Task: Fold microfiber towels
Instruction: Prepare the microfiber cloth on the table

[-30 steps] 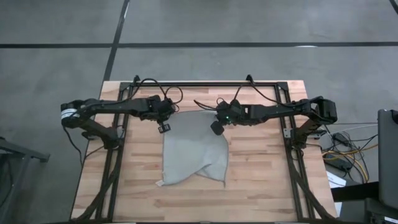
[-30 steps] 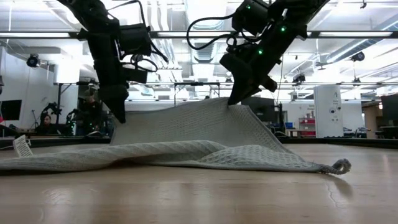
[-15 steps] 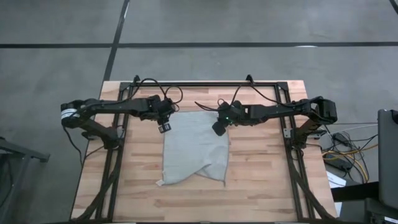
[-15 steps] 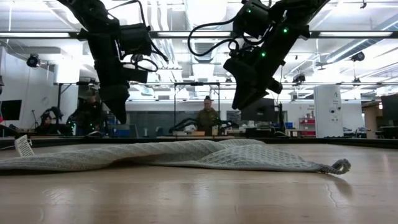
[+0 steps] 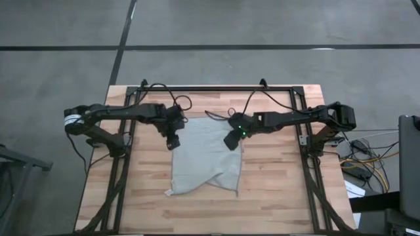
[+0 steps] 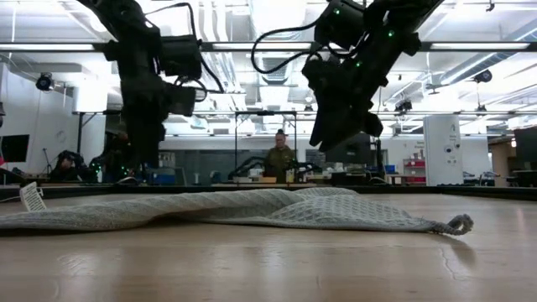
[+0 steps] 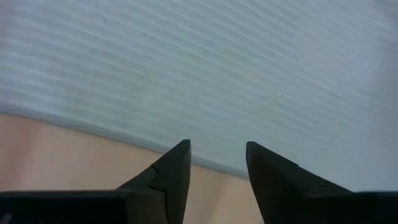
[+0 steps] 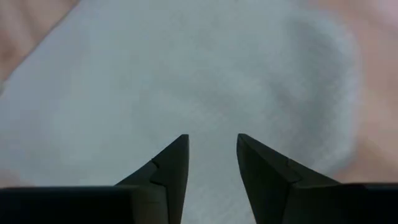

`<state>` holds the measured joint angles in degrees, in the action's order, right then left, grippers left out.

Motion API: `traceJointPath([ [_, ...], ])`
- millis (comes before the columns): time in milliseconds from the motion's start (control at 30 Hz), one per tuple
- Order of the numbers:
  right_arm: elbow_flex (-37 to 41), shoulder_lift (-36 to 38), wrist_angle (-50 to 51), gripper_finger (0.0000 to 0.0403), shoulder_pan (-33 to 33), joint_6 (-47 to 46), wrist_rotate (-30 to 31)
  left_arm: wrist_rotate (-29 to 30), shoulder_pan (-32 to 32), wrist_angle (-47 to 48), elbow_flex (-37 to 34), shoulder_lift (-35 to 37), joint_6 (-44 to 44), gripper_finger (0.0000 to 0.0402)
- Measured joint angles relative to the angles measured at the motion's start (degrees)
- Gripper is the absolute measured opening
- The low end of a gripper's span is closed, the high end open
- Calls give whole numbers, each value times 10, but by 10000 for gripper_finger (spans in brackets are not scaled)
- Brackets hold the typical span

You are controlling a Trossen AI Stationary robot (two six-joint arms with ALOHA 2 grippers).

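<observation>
The grey-green microfiber towel [image 5: 205, 156] lies flat on the wooden table [image 5: 282, 190], rumpled along its near edge. Its white tag [image 6: 30, 196] sticks up at the near left corner. My left gripper [image 5: 172, 141] hovers open over the towel's left edge [image 7: 118, 134], which shows just beyond its fingertips [image 7: 217, 149]. My right gripper [image 5: 230, 141] hovers open over the towel's right part, with cloth below its fingers [image 8: 212, 140]. In the low view both grippers [image 6: 138, 164] [image 6: 325, 144] hang clear above the cloth [image 6: 252, 208].
A dark metal frame [image 5: 216, 88] runs along the table's far edge and down both sides. Bare wood lies left and right of the towel and along the near edge. People and equipment show in the room behind the table [image 6: 279, 164].
Both grippers have opened and let go of the towel's far part. It had been held up off the table and has dropped flat, while the near part stayed where it lay. Both grippers have shifted slightly toward the near edge.
</observation>
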<state>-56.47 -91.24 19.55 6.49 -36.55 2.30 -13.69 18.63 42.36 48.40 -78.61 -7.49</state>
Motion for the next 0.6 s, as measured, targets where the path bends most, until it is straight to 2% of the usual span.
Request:
traceJointPath([
  [133, 0, 0, 0, 117, -27, -9, -37, -75, 0, 42, 0, 0, -1, 156],
  [333, 0, 0, -1, 104, -71, -36, -38, -129, -12, 86, 0, 1, 2, 156],
  [467, 0, 0, -2, 98, -96, -55, -36, -133, -36, 76, 0, 4, 2, 155],
  [600, 0, 0, -2, 98, -118, -90, 2, -112, -68, 41, 0, 14, -2, 155],
])
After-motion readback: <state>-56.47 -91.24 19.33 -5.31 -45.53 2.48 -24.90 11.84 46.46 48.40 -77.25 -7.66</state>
